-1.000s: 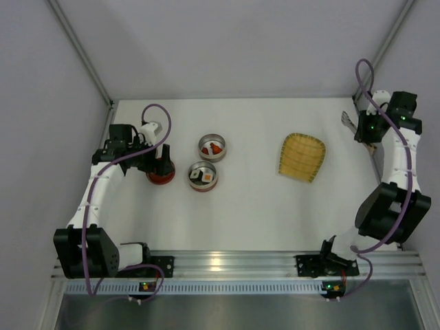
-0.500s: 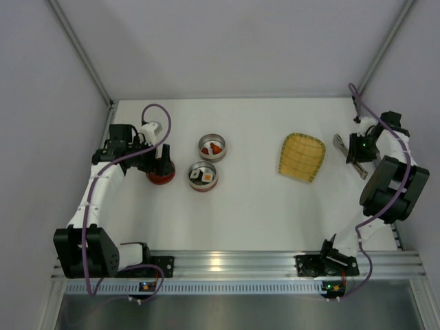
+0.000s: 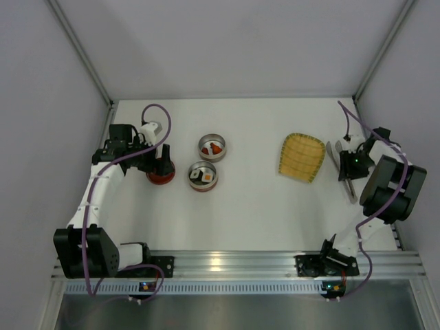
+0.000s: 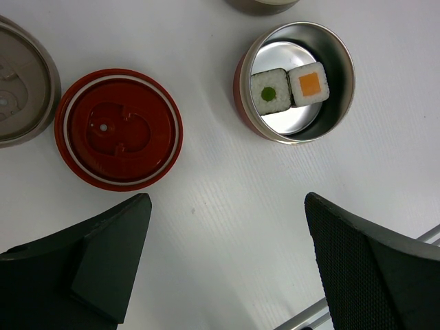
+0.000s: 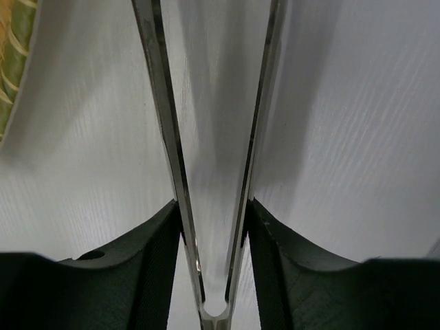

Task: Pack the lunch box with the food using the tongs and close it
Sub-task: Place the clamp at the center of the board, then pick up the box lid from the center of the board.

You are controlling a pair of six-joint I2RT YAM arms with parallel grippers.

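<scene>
The lunch box shows as two round metal tins. The nearer tin holds two white sushi pieces of food, one green-topped and one orange-topped. The farther tin holds two small orange-red pieces. My left gripper hovers open over bare table beside the red lid, holding nothing. My right gripper is shut on the silvery tongs near their joined end. Its pads press both thin arms, which spread away in a V.
A yellow woven tray lies just left of the tongs. The edge of a grey lid sits left of the red lid. The right side wall stands close behind the right arm.
The right arm has swung from the back right corner toward the front, carrying the tongs alongside the tray. Its jaws have widened with the tongs' arms. The left arm is still.
</scene>
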